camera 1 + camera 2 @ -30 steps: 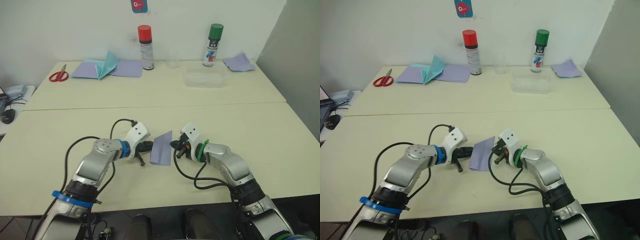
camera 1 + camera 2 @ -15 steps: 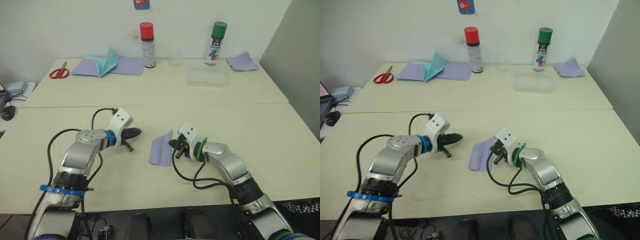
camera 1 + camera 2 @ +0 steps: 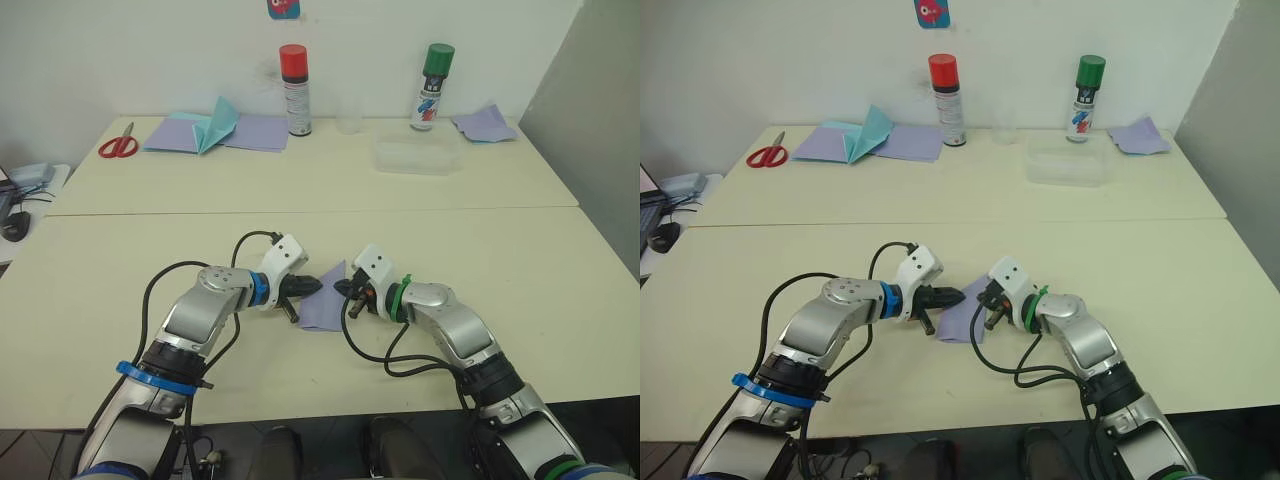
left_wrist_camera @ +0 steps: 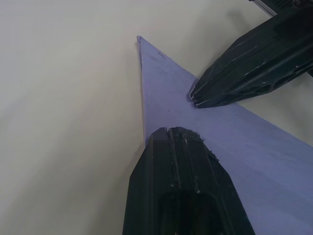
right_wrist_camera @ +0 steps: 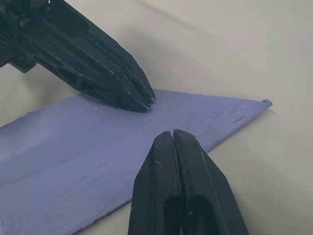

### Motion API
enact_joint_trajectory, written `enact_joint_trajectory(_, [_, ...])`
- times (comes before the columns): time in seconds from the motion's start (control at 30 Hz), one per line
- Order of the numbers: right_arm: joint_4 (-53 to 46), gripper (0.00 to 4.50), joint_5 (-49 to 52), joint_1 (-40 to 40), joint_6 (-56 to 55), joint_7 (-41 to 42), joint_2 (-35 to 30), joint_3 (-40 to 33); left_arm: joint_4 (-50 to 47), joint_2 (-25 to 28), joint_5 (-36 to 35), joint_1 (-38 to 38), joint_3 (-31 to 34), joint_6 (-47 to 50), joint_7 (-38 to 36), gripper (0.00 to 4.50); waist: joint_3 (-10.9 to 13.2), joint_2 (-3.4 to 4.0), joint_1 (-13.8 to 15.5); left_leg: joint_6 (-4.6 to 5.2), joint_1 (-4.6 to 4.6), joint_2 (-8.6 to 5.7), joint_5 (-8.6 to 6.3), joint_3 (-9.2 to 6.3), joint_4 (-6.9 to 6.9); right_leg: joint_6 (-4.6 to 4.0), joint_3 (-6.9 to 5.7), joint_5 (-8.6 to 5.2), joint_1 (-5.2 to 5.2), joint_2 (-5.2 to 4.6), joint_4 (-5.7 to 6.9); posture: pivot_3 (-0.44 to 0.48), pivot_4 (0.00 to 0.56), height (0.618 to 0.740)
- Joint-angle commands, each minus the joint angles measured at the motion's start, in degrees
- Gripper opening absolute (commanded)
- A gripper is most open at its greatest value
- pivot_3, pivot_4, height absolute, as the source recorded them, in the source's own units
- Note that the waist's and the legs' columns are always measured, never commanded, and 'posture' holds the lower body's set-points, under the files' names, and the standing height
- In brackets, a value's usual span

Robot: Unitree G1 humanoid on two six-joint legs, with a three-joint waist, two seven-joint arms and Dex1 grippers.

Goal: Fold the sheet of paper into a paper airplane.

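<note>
The sheet of paper (image 3: 324, 302) is a pale lavender, folded strip with one pointed corner, lying flat on the near table between my two arms. My left gripper (image 3: 317, 285) is shut and its tip rests on the paper's upper left part; in the left wrist view its closed tip (image 4: 168, 131) presses on the lavender surface (image 4: 166, 88). My right gripper (image 3: 339, 288) is also shut, with its tip touching the paper's upper right edge a short way from the left tip. In the right wrist view its fingertips (image 5: 172, 133) sit on the paper (image 5: 73, 142), facing the left gripper. Neither pinches the paper.
On the far table stand a red-capped spray can (image 3: 293, 90) and a green-capped one (image 3: 431, 85), with a clear container (image 3: 417, 155) and a small cup (image 3: 348, 120). Red scissors (image 3: 117, 147), a teal paper shape (image 3: 215, 125) on lavender sheets (image 3: 255, 133) and another lavender piece (image 3: 482, 122) lie there.
Half a second ago my left gripper was drawn back to the left, away from the paper; it has come back right and its tip is on the paper. The right gripper has barely moved.
</note>
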Motion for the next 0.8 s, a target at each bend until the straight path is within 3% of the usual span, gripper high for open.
enact_joint_trajectory(0.03, [-0.17, 0.00, -0.07, 0.55, 1.14, 0.76, 0.16, 0.82, 3.57, -0.42, 1.87, 0.20, -1.41, -0.58, 0.23, 0.03, -0.01, 0.00, 0.08, 0.00, 0.01, 0.00, 0.00, 0.01, 0.00, 0.00, 0.00, 0.00, 0.01, 0.00, 0.00, 0.000, 0.150, 0.740])
enact_joint_trajectory(0.17, [-0.25, 0.00, -0.20, 0.47, 1.31, 0.72, 0.35, 0.73, 4.77, 0.31, 0.59, -0.64, -0.08, -4.11, -2.82, 0.03, -0.01, 0.00, 0.14, 0.00, 0.02, 0.00, 0.01, 0.01, 0.02, 0.02, -0.01, 0.01, 0.02, -0.03, 0.01, 0.000, 0.150, 0.740])
enact_joint_trajectory(0.2, [-0.19, 0.00, -0.21, 0.43, 1.30, 0.70, 0.40, 0.70, 4.78, 0.56, -0.04, -0.73, 0.34, -4.12, -3.67, 0.52, -0.01, 0.00, 0.11, 0.00, 0.02, 0.00, 0.01, 0.01, 0.02, 0.03, 0.00, 0.02, 0.01, -0.03, 0.01, 0.000, 0.150, 0.740])
enact_joint_trajectory(0.53, [0.17, 0.00, -0.37, 0.35, 1.06, 0.60, 0.99, 0.78, 8.18, -0.61, 0.73, -3.67, 1.48, -4.11, -1.87, 3.42, 0.00, 0.00, -0.01, 0.00, 0.00, 0.02, 0.01, 0.02, 0.01, 0.02, -0.03, 0.01, -0.02, 0.01, 0.02, 0.000, 0.150, 0.740])
enact_joint_trajectory(0.77, [0.60, 0.00, -0.54, 0.08, 0.85, 0.55, 1.18, 0.69, 12.44, -1.58, 0.57, -6.71, 1.11, -2.54, -2.55, 3.42, 0.00, 0.00, -0.12, 0.00, 0.01, 0.01, 0.01, 0.05, 0.02, 0.02, -0.03, 0.01, -0.02, 0.05, 0.03, 0.000, 0.150, 0.740])
enact_joint_trajectory(0.8, [0.58, 0.00, -0.53, 0.08, 0.85, 0.53, 1.20, 0.66, 12.45, -1.49, 0.44, -6.64, 0.93, -2.22, -3.00, 3.24, 0.00, 0.00, -0.12, 0.00, 0.01, 0.01, 0.01, 0.05, 0.02, 0.02, -0.03, 0.01, -0.02, 0.05, 0.03, 0.000, 0.150, 0.740])
